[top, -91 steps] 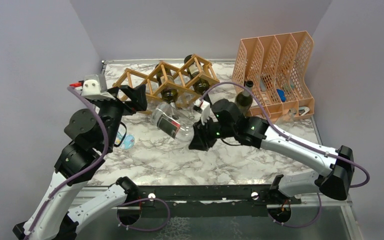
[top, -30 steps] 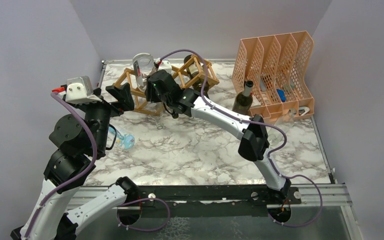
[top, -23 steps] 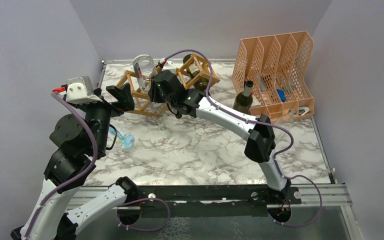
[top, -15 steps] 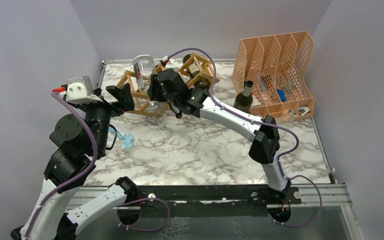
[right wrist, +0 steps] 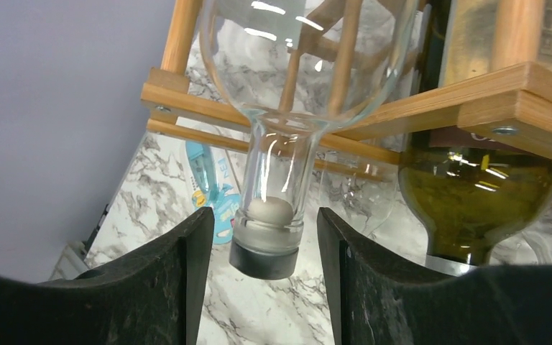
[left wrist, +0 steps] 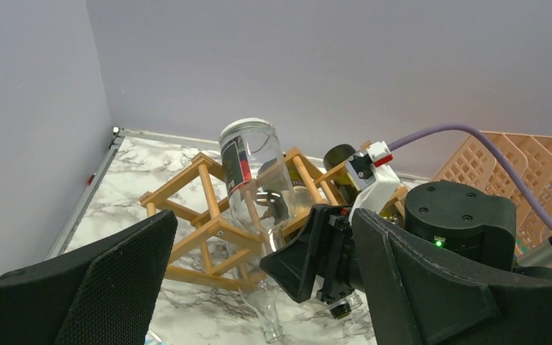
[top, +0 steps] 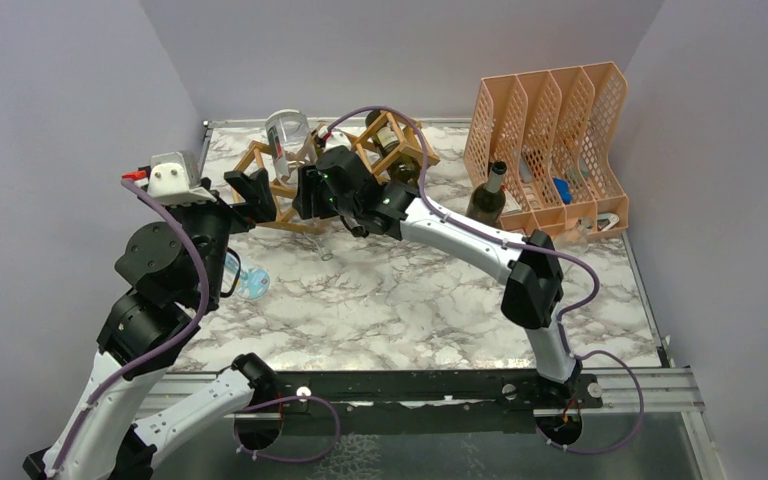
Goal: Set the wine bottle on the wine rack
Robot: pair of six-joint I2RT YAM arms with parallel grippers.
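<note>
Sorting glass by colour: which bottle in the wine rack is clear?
The clear bottle with the black-and-red label, left of the dark green bottle in the wine rack; its neck points down between the right tool's open fingers.

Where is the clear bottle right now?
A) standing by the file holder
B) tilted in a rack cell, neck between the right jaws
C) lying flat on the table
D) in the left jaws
B: the clear bottle sits tilted in the rack, base up, its capped neck between the open jaws of the right gripper, gaps on both sides.
</note>
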